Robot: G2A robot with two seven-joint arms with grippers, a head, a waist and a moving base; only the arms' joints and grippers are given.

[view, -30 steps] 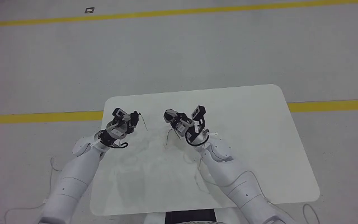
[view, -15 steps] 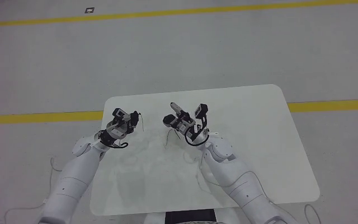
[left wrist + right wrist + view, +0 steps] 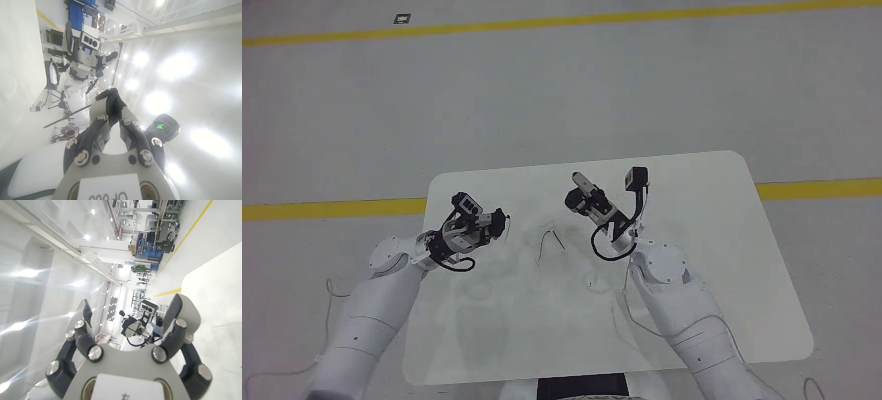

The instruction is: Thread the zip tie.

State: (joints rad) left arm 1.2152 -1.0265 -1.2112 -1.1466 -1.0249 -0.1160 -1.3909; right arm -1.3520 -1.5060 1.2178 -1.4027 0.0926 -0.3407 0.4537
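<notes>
Black and thin, the zip tie (image 3: pixel 66 117) runs out from our left gripper (image 3: pixel 113 94), whose fingers are pressed together on its end. From above, we see a fine bent line (image 3: pixel 550 240) over the table (image 3: pixel 722 220) between the two grippers; we cannot tell if it is the same strip. Our left arm reaches in across the table's left side, its gripper pointing right. Our right gripper (image 3: pixel 131 303) is spread wide, beyond the line and aimed at the far edge. The left wrist view gives the strip plainly, while the top view shows it faintly.
</notes>
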